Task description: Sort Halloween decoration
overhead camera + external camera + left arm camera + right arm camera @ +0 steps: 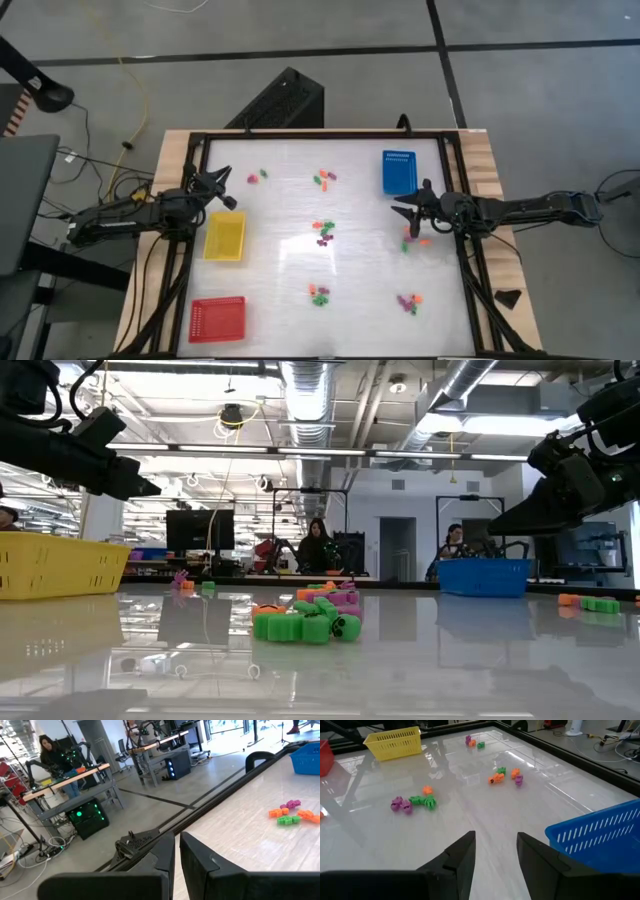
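While 3 trays ring the table, decoration pieces (322, 233) lie scattered centrally.

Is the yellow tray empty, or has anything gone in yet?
Empty. From above, the yellow tray shows only bare mesh, with the coloured pieces all lying loose on the table.

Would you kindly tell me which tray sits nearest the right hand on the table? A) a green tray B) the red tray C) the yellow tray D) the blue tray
D: in the overhead view the blue tray lies just beside the right hand, while the yellow tray and the red tray sit across the table on the left side.
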`<state>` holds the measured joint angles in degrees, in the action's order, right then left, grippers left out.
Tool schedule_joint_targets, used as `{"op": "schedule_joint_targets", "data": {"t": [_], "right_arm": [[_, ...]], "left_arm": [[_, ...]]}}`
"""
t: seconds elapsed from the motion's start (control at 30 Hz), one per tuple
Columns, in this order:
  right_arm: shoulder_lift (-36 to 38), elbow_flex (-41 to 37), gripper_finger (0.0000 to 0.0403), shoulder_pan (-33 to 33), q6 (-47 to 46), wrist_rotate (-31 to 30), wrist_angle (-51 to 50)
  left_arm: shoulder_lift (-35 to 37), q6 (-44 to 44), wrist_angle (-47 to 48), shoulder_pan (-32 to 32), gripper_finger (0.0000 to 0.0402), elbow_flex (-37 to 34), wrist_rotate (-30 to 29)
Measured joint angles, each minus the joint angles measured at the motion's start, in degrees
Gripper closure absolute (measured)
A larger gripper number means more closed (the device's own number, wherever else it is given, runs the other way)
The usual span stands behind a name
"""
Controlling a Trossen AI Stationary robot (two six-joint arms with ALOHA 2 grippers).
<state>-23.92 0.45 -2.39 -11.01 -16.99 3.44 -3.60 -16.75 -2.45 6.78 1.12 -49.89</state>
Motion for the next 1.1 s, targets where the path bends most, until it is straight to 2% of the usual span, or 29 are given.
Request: {"op": "schedule_joint_targets", "data": {"t": [0.2,0.47,0.6,0.7,0.8,0.97,1.1], "right_arm": [[0.00,0.00,0.0228,0.00,4.84,-0.07,1.52],[0.00,0.17,0.0228,-0.56,2.31,-1.71,15.74],[-0.31,3.37,0.0228,-1.66,3.21,-1.33,15.65],[-1.56,8.45,0.0228,-1.51,2.28,0.34,6.12],[-3.63,16.61,0.0228,0.04,-2.63,2.15,-11.66],[-12.01,31.32,0.0228,5.04,-16.64,2.60,-41.52],[-20.12,37.73,0.0228,9.72,-27.01,4.60,-55.13]], "left_arm": [[0.00,0.00,0.01,-0.01,0.0384,0.00,-0.01],[0.00,0.00,-0.01,-0.02,0.0384,-0.01,0.01],[0.00,0.00,0.00,-0.02,0.0384,-0.01,-0.02],[0.00,0.00,0.01,-0.02,0.0384,0.00,0.01],[0.00,0.00,0.01,-0.02,0.0384,-0.01,0.01],[0.00,0.00,0.01,-0.02,0.0384,-0.02,-0.01],[0.00,0.00,0.01,-0.02,0.0384,-0.01,0.01]]}}
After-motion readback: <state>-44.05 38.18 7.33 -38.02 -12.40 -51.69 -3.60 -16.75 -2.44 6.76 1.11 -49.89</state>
